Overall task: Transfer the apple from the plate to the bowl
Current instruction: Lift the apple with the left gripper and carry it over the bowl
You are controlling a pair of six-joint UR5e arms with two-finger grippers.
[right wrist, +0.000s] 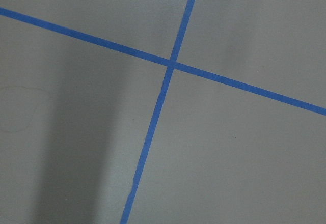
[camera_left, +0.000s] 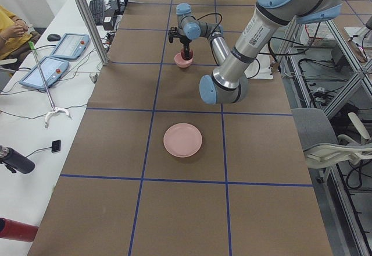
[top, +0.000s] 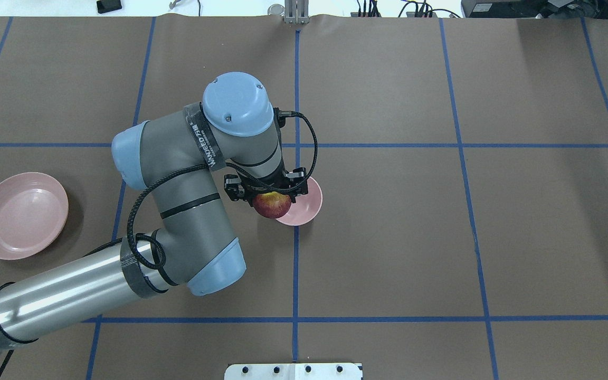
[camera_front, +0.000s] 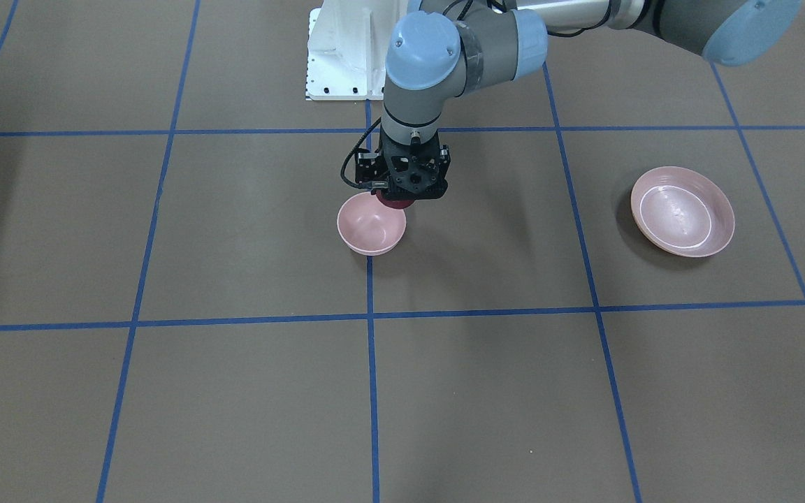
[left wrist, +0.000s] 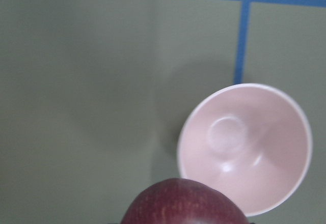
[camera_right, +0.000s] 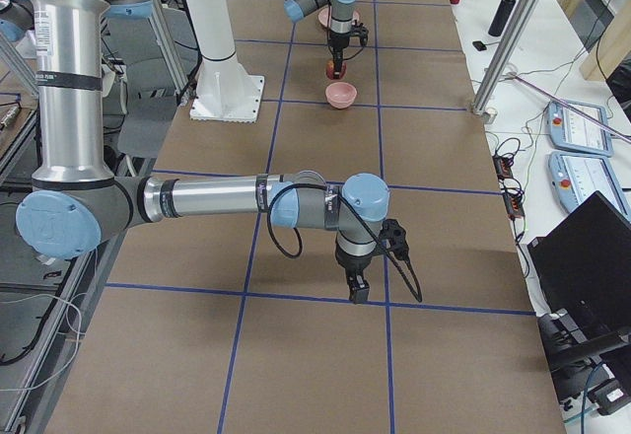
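Observation:
My left gripper point(top: 268, 197) is shut on the dark red apple point(top: 272, 205) and holds it in the air at the bowl's near-left rim. The apple also shows in the front view point(camera_front: 395, 203) and at the bottom of the left wrist view point(left wrist: 181, 204). The small deep pink bowl point(top: 307, 205) point(camera_front: 370, 224) point(left wrist: 254, 142) is empty and stands on a blue tape line. The wide shallow pink plate point(top: 20, 215) point(camera_front: 682, 211) lies empty at the table's left. My right gripper point(camera_right: 357, 292) hangs low over the table far off; I cannot tell whether it is open or shut.
The white robot base plate point(camera_front: 341, 56) sits at the robot's edge of the table. Blue tape lines point(right wrist: 172, 66) grid the brown table top. A side bench with control pads point(camera_left: 55, 58) and an aluminium post point(camera_left: 87, 17) stand beyond the far edge.

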